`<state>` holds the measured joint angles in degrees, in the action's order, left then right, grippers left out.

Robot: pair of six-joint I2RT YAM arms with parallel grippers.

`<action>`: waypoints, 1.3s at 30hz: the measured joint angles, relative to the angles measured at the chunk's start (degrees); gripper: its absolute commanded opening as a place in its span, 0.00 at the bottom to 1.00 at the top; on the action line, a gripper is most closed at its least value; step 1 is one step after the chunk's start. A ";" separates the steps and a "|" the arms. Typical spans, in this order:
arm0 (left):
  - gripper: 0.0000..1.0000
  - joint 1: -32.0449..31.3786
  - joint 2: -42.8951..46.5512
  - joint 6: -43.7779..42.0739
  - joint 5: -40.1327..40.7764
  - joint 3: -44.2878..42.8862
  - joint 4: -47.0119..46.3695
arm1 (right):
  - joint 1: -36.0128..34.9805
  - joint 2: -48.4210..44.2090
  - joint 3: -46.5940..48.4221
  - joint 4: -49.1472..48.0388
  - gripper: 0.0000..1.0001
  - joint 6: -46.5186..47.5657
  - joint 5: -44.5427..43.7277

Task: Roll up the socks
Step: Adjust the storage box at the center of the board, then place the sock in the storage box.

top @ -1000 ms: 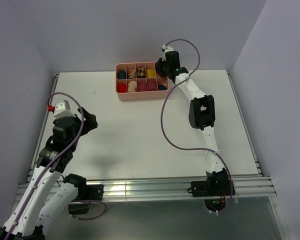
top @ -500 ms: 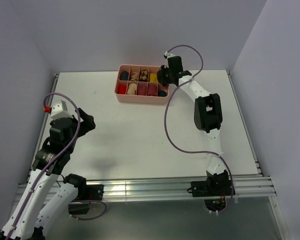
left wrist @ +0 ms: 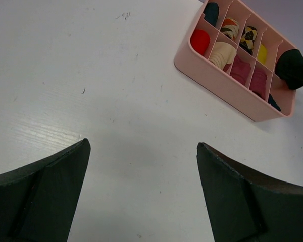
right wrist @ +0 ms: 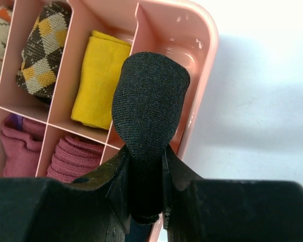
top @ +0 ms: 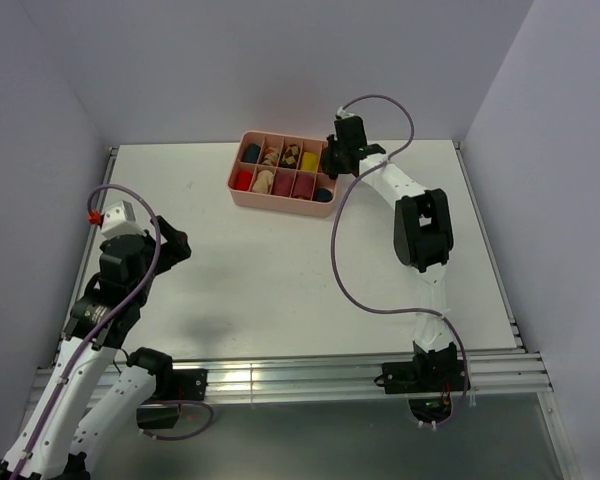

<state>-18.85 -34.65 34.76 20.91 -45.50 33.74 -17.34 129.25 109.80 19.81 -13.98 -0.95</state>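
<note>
From above, the right arm [top: 390,185] reaches to the far right end of the pink tray [top: 276,201] on the table [top: 280,280].

Left wrist view: the left jaws are spread wide above the table, holding nothing.

Right wrist view: the right jaws clamp a rolled black sock [right wrist: 150,101] over the tray's corner compartment, beside a yellow sock [right wrist: 98,80].

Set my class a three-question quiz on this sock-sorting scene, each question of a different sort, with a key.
1. True or false: the left tool grips a sock.
2. The right tool holds the black sock over which part of the pink tray? A) the empty-looking corner compartment B) a middle compartment C) no part, it is over the table.
3. Fill in: between the argyle sock and that compartment lies a ____ sock.
Key: 1 false; 2 A; 3 yellow.
</note>
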 measured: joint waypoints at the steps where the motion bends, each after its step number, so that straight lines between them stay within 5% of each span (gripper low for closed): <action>1: 0.92 0.00 -0.22 0.00 0.00 -0.09 0.00 | -0.15 0.00 0.07 -0.04 0.00 -0.37 -0.66; 8: 0.92 0.00 -1.73 0.48 -0.02 -0.52 0.24 | -0.31 5.60 11.45 2.08 0.00 -2.10 -4.31; 21: 0.92 0.00 -8.04 1.07 -0.04 -5.53 2.80 | -0.28 8.90 15.85 7.02 0.01 -5.31 -8.52; 39: 0.92 0.00 -8.87 0.81 -0.22 -5.75 4.83 | -1.75 13.11 17.57 4.02 0.45 -6.62 -8.46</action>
<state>-18.85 -43.53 35.57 20.69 -51.24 38.57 -19.09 142.37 127.37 23.83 -20.60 -9.41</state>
